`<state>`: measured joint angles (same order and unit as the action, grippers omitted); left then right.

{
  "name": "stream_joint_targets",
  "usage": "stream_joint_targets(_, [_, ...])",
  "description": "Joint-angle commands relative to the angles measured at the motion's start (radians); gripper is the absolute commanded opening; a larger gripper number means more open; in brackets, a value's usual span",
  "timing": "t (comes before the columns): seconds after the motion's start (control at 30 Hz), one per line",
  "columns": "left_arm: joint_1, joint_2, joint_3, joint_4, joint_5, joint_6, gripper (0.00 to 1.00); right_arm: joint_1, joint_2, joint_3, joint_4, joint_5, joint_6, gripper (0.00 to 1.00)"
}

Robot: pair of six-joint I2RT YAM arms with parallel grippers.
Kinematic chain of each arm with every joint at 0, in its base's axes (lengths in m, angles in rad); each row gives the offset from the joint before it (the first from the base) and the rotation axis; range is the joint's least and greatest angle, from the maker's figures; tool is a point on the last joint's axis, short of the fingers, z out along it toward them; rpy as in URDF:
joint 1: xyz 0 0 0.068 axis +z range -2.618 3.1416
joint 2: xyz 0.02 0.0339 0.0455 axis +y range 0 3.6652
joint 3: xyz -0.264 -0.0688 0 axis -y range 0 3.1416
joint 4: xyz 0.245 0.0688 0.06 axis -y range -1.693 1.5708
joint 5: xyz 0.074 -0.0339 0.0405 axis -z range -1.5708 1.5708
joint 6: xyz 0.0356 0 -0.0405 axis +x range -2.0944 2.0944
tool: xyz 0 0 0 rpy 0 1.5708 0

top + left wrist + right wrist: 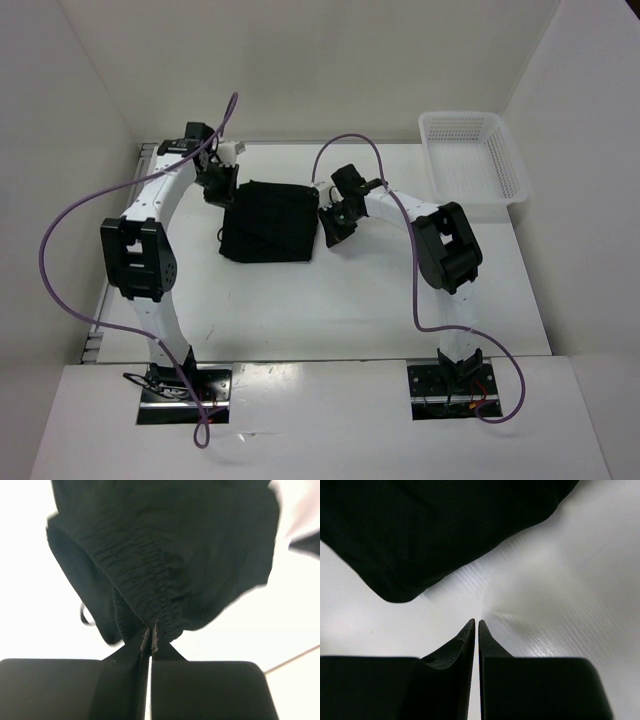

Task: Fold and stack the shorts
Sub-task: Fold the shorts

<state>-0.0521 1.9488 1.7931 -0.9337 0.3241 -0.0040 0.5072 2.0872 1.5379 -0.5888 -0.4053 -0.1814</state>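
Observation:
The black shorts [268, 222] lie folded into a rough square on the white table [300, 300], between the two arms. My left gripper [222, 192] is at their far left corner. In the left wrist view it [151, 630] is shut and empty above the gathered elastic waistband of the shorts [165, 545]. My right gripper [330, 228] is just off the shorts' right edge. In the right wrist view it [476, 625] is shut and empty over bare table, with a rounded corner of the shorts [420, 525] just ahead of it.
A white plastic mesh basket [470, 155] stands at the far right corner of the table. White walls close in the table at the back and sides. Purple cables loop over both arms.

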Motion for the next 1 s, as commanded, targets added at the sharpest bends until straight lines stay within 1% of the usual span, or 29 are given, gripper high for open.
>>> stream_joint_targets(0.0, [0.0, -0.022, -0.118, -0.145, 0.012, 0.004, 0.0, 0.008, -0.053, 0.05, 0.0, -0.013, -0.016, 0.1])
stream_joint_targets(0.03, [0.0, -0.008, -0.118, -0.183, 0.012, 0.004, 0.0, 0.017, -0.053, 0.05, 0.0, -0.013, -0.016, 0.1])
stream_joint_targets(0.1, [0.0, 0.032, -0.139, -0.197, -0.013, 0.004, 0.0, 0.017, -0.044, 0.059, 0.0, -0.013, -0.016, 0.1])
stream_joint_targets(0.27, [0.02, 0.032, -0.254, -0.074, -0.071, 0.004, 0.0, 0.017, -0.044, 0.059, 0.0, -0.013, -0.016, 0.1])
stream_joint_targets(0.3, [0.02, 0.032, -0.255, -0.059, -0.097, 0.004, 0.0, 0.017, -0.044, 0.059, 0.0, -0.013, -0.016, 0.1])
stream_joint_targets(0.43, [0.02, 0.032, -0.273, 0.015, -0.12, 0.004, 0.01, 0.017, -0.053, 0.059, 0.0, 0.005, -0.016, 0.1])
stream_joint_targets(0.47, [0.02, 0.032, -0.273, 0.025, -0.12, 0.004, 0.11, 0.017, -0.053, 0.059, 0.0, 0.005, -0.016, 0.1])
stream_joint_targets(0.53, [0.02, 0.021, -0.273, 0.035, -0.111, 0.004, 0.35, 0.017, -0.053, 0.059, -0.009, 0.005, -0.026, 0.17])
stream_joint_targets(0.6, [0.02, 0.003, -0.273, 0.035, -0.111, 0.004, 0.53, 0.017, -0.062, 0.07, -0.019, 0.005, -0.038, 0.31])
stream_joint_targets(0.7, [0.029, -0.072, -0.232, 0.071, -0.102, 0.004, 0.63, 0.005, -0.082, 0.079, -0.028, -0.032, -0.038, 0.4])
stream_joint_targets(0.73, [0.029, -0.086, -0.218, 0.09, -0.102, 0.004, 0.7, -0.005, -0.082, 0.079, -0.028, -0.068, -0.038, 0.41])
stream_joint_targets(0.77, [0.029, -0.096, -0.174, 0.105, -0.089, 0.004, 0.73, -0.006, -0.094, 0.079, -0.038, -0.087, -0.038, 0.42])
stream_joint_targets(0.8, [0.038, -0.087, -0.143, 0.116, -0.08, 0.004, 0.76, -0.006, -0.108, 0.079, -0.039, -0.104, -0.038, 0.44])
stream_joint_targets(0.83, [0.038, -0.073, -0.112, 0.116, -0.059, 0.004, 0.83, -0.006, -0.108, 0.079, -0.039, -0.142, -0.047, 0.5])
stream_joint_targets(0.9, [0.038, -0.01, -0.046, 0.116, -0.049, 0.004, 0.87, -0.006, -0.121, 0.059, -0.029, -0.168, -0.035, 0.58])
stream_joint_targets(0.97, [0.038, 0.034, -0.034, 0.142, -0.049, 0.004, 0.96, -0.006, -0.121, 0.047, -0.014, -0.155, -0.021, 0.61])
